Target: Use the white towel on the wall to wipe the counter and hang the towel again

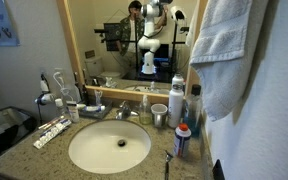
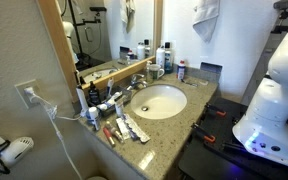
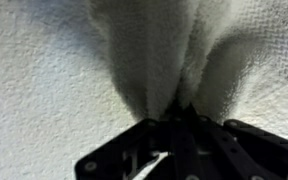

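Note:
In the wrist view my gripper [image 3: 177,120] is shut on a bunched fold of the white towel [image 3: 159,50], which fans out from the black fingers [image 3: 144,135] against the textured white wall [image 3: 34,90]. The towel hangs high on the wall in both exterior views [image 1: 227,50] [image 2: 206,17], above the end of the speckled counter [image 1: 39,155] [image 2: 189,118]. The gripper itself does not show in either exterior view. The robot's white body [image 2: 276,100] stands beside the counter.
An oval white sink [image 1: 79,135] [image 2: 144,112] with a chrome faucet [image 1: 124,112] is set in the counter. Bottles, a cup and toiletries crowd the back edge [image 1: 174,100]. A wood-framed mirror [image 1: 76,50] hangs behind. A hair dryer [image 2: 9,150] hangs by the outlet.

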